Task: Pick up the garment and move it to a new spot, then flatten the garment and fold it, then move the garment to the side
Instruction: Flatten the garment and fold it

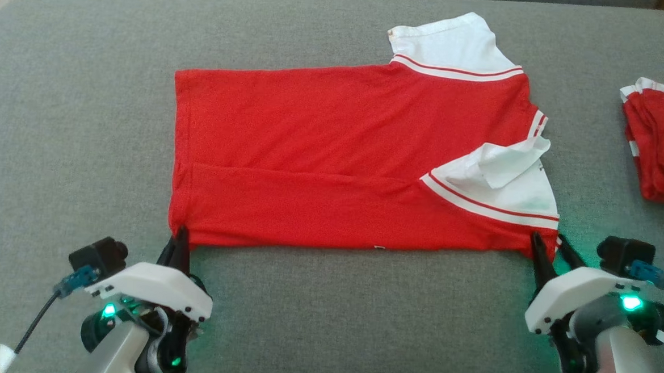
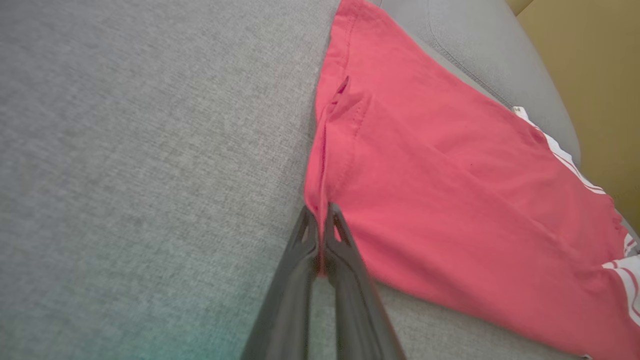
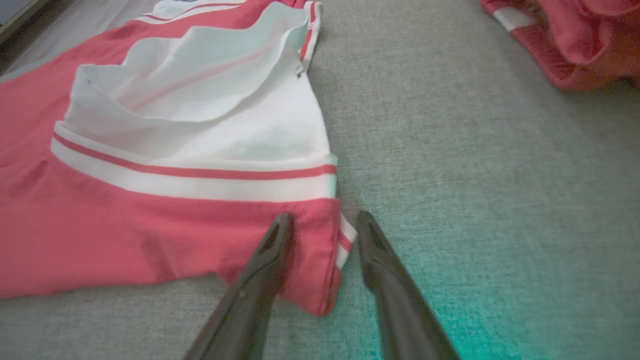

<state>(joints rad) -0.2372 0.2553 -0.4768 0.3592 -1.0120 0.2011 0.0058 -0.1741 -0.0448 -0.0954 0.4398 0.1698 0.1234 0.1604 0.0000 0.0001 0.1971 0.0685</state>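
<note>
The wide grey cushion (image 1: 84, 139) carried everything, and the red garment (image 1: 339, 153), a shirt with white sleeves, lay flat across its middle, the hem to the robot's left and the shoulders to its right. The near white sleeve (image 1: 503, 178) was turned in over the red body, a little crumpled. A second red garment (image 1: 661, 147) lay in a heap well apart at the right edge. I judged the shirt to be light, soft and quite limp: it would sag between two holding points and keep no shape of its own, so the corners of the near edge, where the cloth is doubled and stitched, seemed the best places to take it. The left gripper (image 1: 182, 236) was at the near hem corner with its fingers pressed together on a pinch of red cloth. The right gripper (image 1: 548, 239) was at the near shoulder corner with its fingers apart, one above the red cloth and the other on the cushion just beside it.
</note>
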